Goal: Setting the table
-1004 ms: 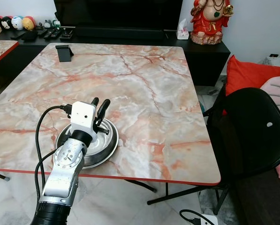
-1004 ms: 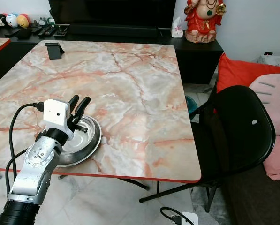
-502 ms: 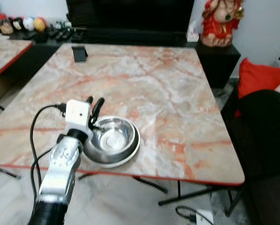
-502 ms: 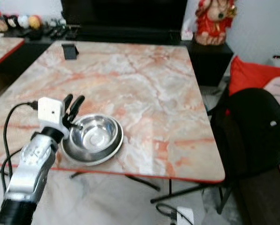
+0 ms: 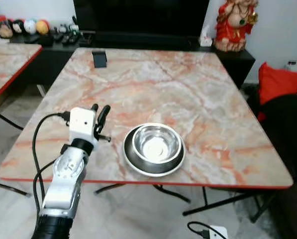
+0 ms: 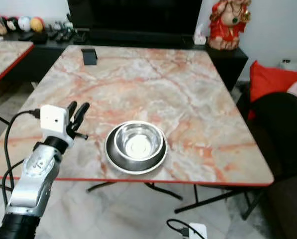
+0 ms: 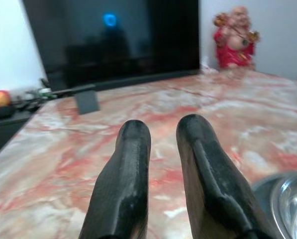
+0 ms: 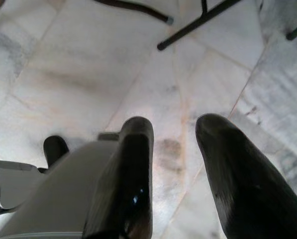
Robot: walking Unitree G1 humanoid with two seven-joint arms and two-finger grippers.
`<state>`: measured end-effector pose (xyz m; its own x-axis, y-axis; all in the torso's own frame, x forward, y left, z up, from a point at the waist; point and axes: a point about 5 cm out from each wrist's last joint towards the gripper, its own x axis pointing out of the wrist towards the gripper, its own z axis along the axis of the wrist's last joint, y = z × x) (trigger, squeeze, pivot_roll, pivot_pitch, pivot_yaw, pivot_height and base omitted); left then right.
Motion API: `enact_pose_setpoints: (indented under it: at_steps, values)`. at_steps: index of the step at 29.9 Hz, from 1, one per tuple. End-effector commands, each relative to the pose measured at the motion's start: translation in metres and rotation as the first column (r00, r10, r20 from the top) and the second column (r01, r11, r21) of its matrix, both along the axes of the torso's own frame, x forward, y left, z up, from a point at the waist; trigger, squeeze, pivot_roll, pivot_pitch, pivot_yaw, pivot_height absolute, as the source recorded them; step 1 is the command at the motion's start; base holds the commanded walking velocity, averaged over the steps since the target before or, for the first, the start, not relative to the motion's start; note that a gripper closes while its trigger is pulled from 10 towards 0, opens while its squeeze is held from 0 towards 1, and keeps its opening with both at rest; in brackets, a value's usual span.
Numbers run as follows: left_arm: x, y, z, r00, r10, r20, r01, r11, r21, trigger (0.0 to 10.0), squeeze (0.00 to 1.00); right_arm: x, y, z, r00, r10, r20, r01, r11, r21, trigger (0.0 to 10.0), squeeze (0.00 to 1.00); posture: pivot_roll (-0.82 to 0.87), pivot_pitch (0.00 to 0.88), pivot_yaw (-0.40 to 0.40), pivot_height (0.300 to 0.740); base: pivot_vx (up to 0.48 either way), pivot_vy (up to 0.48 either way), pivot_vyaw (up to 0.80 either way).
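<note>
A shiny steel bowl (image 5: 156, 143) sits inside a shallow steel plate (image 5: 131, 162) on the marble table (image 5: 178, 84), close to its front edge. My left gripper (image 5: 100, 107) is raised over the table to the left of the bowl, clear of it. Its two black fingers (image 7: 131, 149) stand slightly apart with nothing between them, and the bowl's rim (image 7: 287, 204) shows at one side in the left wrist view. My right gripper (image 8: 173, 127) hangs idle over the tiled floor, open and empty.
A small black stand (image 5: 99, 59) sits at the table's far left. A red statue (image 5: 235, 22) stands on the dark cabinet behind the table. A black chair (image 6: 282, 129) and a red cushion (image 5: 282, 79) are to the right, and a second marble table (image 5: 9, 55) to the left.
The whole view has shifted as the camera moved. My left gripper, which was at the bowl's left rim, now stands apart from it; the bowl rests in the same spot on the table.
</note>
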<state>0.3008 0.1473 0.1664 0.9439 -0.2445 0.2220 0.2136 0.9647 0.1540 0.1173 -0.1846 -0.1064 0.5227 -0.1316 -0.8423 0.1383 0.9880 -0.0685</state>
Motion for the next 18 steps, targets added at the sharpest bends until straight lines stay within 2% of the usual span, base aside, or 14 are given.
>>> enact_pose_setpoints:
  at_steps: [1,18]
  values:
    - [0.0003,0.0017,0.0045,1.000,0.002,0.019,-0.002,1.000,0.022,10.0,0.00,-0.0003,0.0026,-0.0004,1.000,0.000,-0.001,0.000,1.000,0.005,10.0,0.00,0.01,0.000,-0.039,0.740,0.000,0.424,0.00]
    - [0.0024,0.0003,0.0087,0.999,-0.015,0.029,0.015,1.000,0.023,10.0,0.00,-0.0008,0.0057,-0.0009,1.000,0.015,-0.004,-0.015,1.000,0.008,10.0,0.00,0.01,0.000,-0.027,0.740,0.000,0.450,0.00]
